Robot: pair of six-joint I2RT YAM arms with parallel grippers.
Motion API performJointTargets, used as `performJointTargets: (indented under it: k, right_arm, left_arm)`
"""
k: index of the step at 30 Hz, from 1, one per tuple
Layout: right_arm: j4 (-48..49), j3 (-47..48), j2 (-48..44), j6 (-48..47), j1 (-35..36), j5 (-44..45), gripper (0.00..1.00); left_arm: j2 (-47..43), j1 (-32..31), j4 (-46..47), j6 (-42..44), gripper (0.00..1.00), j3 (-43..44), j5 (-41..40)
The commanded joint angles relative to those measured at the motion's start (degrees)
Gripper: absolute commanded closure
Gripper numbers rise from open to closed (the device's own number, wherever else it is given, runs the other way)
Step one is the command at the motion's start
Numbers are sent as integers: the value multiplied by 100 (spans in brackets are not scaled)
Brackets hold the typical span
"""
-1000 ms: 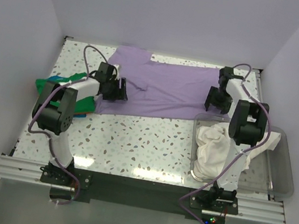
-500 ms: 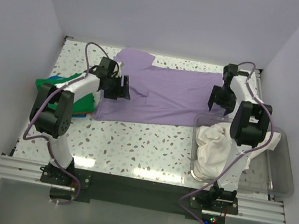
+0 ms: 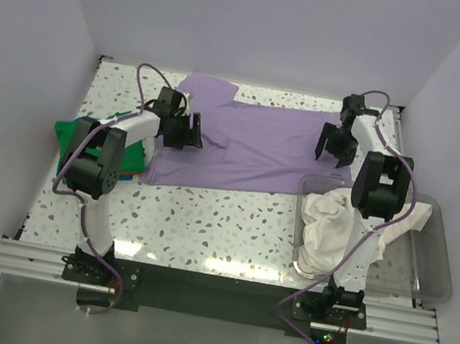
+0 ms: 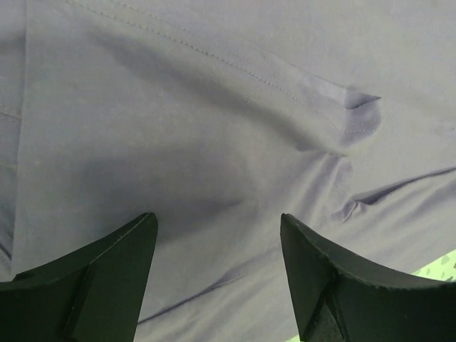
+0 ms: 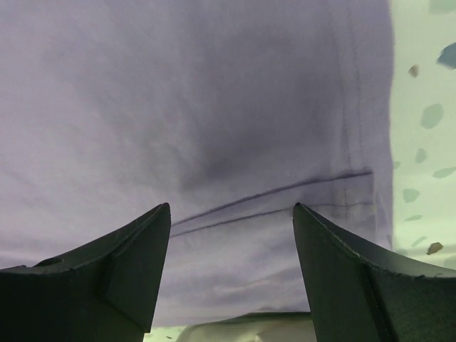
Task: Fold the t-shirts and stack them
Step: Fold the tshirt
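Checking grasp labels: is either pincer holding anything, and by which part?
Nothing held: left pincer and right pincer both stand open over the purple tee.

Speckled table under lavender tee, green tee, clear bin.

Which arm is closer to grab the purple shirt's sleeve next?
Left. The left gripper, open, hangs over the purple shirt beside that sleeve; the right gripper is at the opposite end.
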Motion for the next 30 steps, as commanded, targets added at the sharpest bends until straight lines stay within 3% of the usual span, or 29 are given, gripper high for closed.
performJointTargets:
  k: [1, 19, 22, 27, 30]
  right_arm:
    - [104, -297, 39, -132, -8, 135, 27]
    - [-389, -1414, -541, -88, -8, 796, 27]
    - [-494, -1151, -647, -132, -16, 524, 27]
    - [-907, 70, -735, -448, -8, 488, 27]
    - [-838, 888, -612, -501, -164, 488, 26]
  left_arm:
    - [-45, 45, 209, 97, 25, -299, -121]
    - [-1029, -7, -142, -18, 24, -1504, -166]
    - [-1213, -16, -553, -44, 24, -1243, 36]
    - [-1574, -25, -1021, -35, 23, -399, 195]
    - [-1329, 53, -1127, 114, 20, 357, 274]
